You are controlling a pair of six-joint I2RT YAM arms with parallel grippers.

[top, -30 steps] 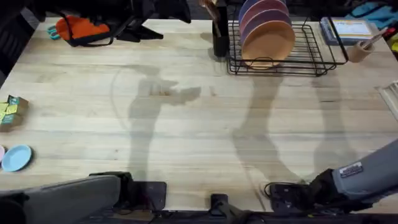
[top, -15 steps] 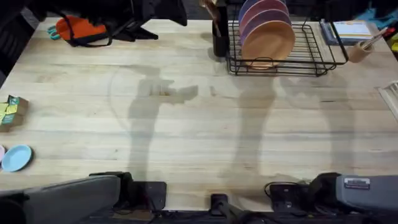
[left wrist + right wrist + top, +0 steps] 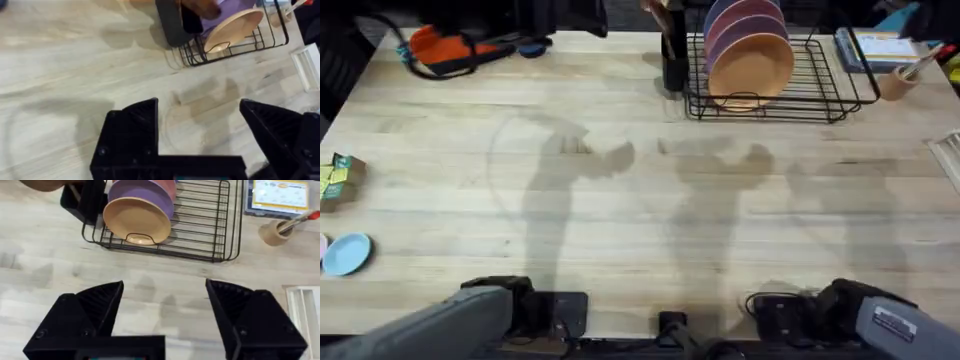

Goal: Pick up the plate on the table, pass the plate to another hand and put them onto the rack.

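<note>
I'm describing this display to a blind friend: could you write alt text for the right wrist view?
A black wire rack stands on a light wooden table, holding upright plates: an orange plate in front, a purple plate behind it. The right gripper hangs open and empty in the foreground.

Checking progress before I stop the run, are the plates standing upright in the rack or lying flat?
Upright. The orange plate, purple plate, pink plate and bluish-purple plate stand on edge in the black wire rack, one behind another.

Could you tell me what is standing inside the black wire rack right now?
The rack holds four plates on edge at its left end: an orange plate in front, a purple plate behind it, a salmon-pink plate third, a bluish-purple plate rearmost. Each mostly hides the next.
</note>
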